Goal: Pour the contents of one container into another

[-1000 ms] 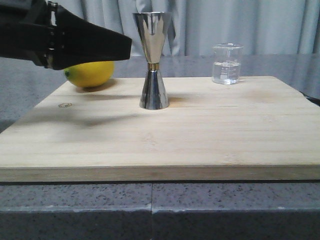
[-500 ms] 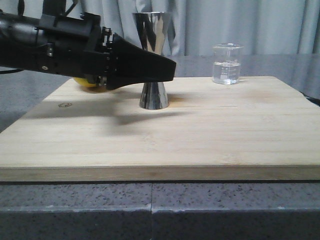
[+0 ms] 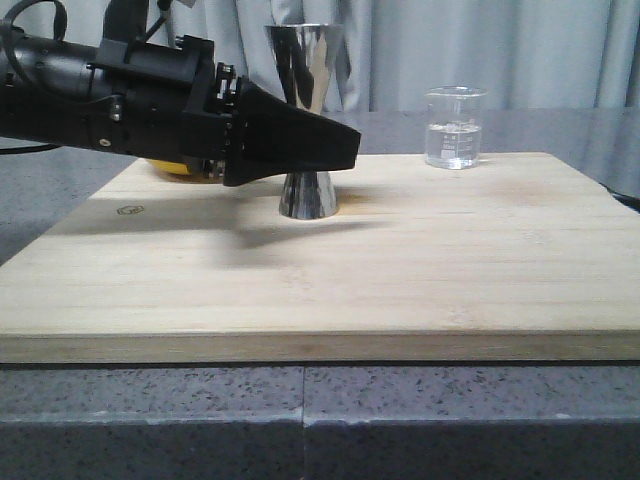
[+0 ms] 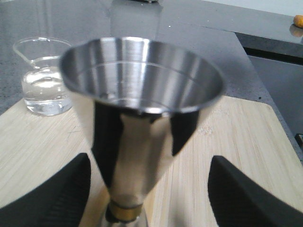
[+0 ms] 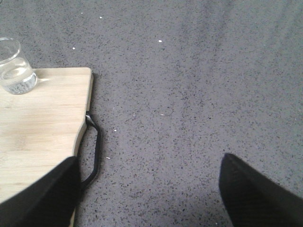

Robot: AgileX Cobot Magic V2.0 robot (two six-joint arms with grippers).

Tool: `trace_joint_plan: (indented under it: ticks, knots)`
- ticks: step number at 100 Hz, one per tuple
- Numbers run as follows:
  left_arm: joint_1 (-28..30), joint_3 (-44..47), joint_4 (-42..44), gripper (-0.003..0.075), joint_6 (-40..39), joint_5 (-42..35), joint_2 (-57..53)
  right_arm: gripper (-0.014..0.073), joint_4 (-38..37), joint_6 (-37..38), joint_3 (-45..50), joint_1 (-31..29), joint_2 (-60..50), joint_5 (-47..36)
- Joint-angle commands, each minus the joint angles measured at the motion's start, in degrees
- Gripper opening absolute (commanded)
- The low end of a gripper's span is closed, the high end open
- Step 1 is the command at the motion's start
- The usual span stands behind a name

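The steel hourglass jigger (image 3: 305,120) with a gold band at its waist stands upright on the wooden board (image 3: 400,270). My left gripper (image 3: 335,145) is open, its black fingers either side of the jigger (image 4: 142,118) at waist height without touching it. The small clear glass beaker (image 3: 455,127) with some clear liquid stands at the board's far right; it also shows in the left wrist view (image 4: 42,78) and the right wrist view (image 5: 14,66). My right gripper (image 5: 149,189) is open over the grey counter, off the board's right edge, holding nothing.
A yellow lemon (image 3: 175,165) lies at the board's far left, mostly hidden behind my left arm. A black handle (image 5: 93,146) sticks out from the board's right edge. Grey speckled counter (image 5: 189,94) surrounds the board; curtains hang behind.
My left arm has come in from the left and lowered, bringing its open fingers around the jigger's waist. The jigger and beaker have not moved.
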Motion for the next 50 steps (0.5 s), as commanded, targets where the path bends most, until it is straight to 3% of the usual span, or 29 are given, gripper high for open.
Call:
trace_joint_plan:
  ticks: [1,26,50]
  knots:
    - [-0.6,-1.51,-4.52,0.044,-0.11,6.47,-2.31,0.0564,-0.19,-0.44,-1.9,-0.33,0.5,-4.21]
    - [-0.6,-1.51,-4.52,0.0285,-0.11,6.47,-2.31,0.0564,-0.19,-0.44,-1.9,-0.33,0.5,-4.21]
    - [-0.6,-1.51,-4.52,0.0189,-0.11,6.47,-2.31,0.0564,-0.19,-0.44,-1.9,-0.33,0.5,-4.21]
